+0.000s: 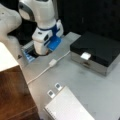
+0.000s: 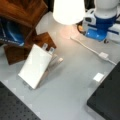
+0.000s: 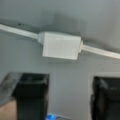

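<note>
**A:** Item one, the tool?

**B:** Tool (image 3: 67,97): black, two fingers (image 3: 31,95) at the near edge of the wrist view, standing wide apart with nothing between them. It hangs over the grey tabletop (image 1: 82,82). In both front views the white and blue arm hides it.

**A:** Item nearest to it?

**B:** White rectangular plastic box (image 3: 61,45), set inline on a thin white cable (image 3: 100,51). It lies flat on the tabletop, just beyond the gap between the fingers. In a front view (image 1: 52,62) it sits just beside the arm, towards the view's bottom.

**A:** Handling note?

**B:** My judgement: centre the gap over the box and put the fingers on its two short ends or two long faces, not on the cable. Come down square. The box is light and smooth, so an off-centre squeeze could skid or twist it, and the cable will drag.

**A:** Surrounding stock?

**B:**
- Black flat case on a metal base (image 1: 97,52), at a front view's right, well apart, with a small white tag (image 1: 85,55) on its lid.
- White ribbed pad (image 1: 67,105), near a front view's bottom, with two small clips (image 1: 51,93) beside it.
- Brown wooden block (image 1: 15,95), at a front view's left.
- White lampshade (image 2: 68,11), at a front view's top.

**A:** Obstructions?

**B:** None touch the box. The case is the nearest bulky item, and the cable runs towards it.
</note>
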### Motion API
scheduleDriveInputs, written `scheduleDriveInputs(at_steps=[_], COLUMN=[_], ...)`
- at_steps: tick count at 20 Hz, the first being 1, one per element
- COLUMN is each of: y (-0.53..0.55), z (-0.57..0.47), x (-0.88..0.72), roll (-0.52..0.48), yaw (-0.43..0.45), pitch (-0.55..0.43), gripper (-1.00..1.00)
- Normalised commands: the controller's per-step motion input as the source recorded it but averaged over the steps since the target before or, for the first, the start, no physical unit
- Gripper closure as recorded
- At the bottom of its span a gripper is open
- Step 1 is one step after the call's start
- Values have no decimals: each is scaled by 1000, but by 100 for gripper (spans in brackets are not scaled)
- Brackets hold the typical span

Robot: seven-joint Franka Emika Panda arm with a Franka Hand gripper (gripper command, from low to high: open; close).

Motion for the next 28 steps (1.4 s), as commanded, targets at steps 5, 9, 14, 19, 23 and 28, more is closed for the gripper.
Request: scheduleDriveInputs(at_steps=[5, 9, 14, 19, 23, 28], y=[-69, -8, 28, 33, -16, -32], z=[299, 415, 366, 273, 160, 70], x=[422, 473, 551, 609, 604, 516], roll=[-2, -7, 16, 142, 268, 328], yaw=[-81, -32, -30, -81, -149, -202], pitch=[328, 390, 341, 369, 372, 302], gripper=[-100, -100, -100, -100, -100, -100])
